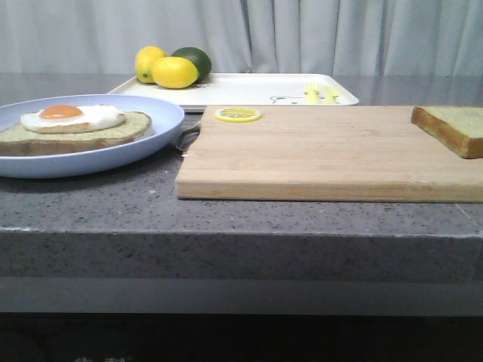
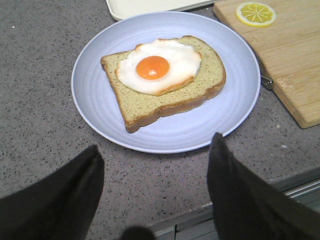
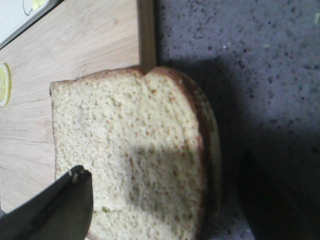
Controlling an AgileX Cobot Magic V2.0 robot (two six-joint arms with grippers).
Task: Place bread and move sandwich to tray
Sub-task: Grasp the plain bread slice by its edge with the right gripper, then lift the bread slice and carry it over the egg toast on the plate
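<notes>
Desk [image 1: 90, 211] front edge sat closest to the front camera, grey speckled stone; behind it the wooden cutting board [image 1: 324, 154] and the pale blue plate [image 1: 151, 147]; neither arm showed in the front view.

Progress read as near zero; the sandwich [image 1: 75, 128] was only half built: one slice on the plate with the fried egg [image 1: 73, 117] on top, no top slice yet; the left wrist view confirmed it, egg centred on the slice, plate just beside the board's corner.

The bread [image 1: 453, 128] lay flat on the board's far right end, overhanging the board edge onto the desk in the right wrist view; untouched as far as I could judge.

Right pincer [image 3: 170, 210] was spread wide, hanging over the bread with one finger above the crumb and the other out over the desk; no contact visible; looked lined up for a grasp, not yet closed.

Left pincer [image 2: 155, 190] was also spread, holding nothing, hovering near the plate's front rim.

The tray [image 1: 249, 89] sat at the back, behind board and plate, carrying two lemons [image 1: 162, 68] and a lime [image 1: 195, 59] at its left end; the rest looked free for the sandwich; a lemon slice [image 1: 238, 114] lay on the board's far-left corner.

Left to do, my estimate: grip bread, carry it across to the plate, set it on the egg, then shift the whole stack back onto the tray; basically everything.
</notes>
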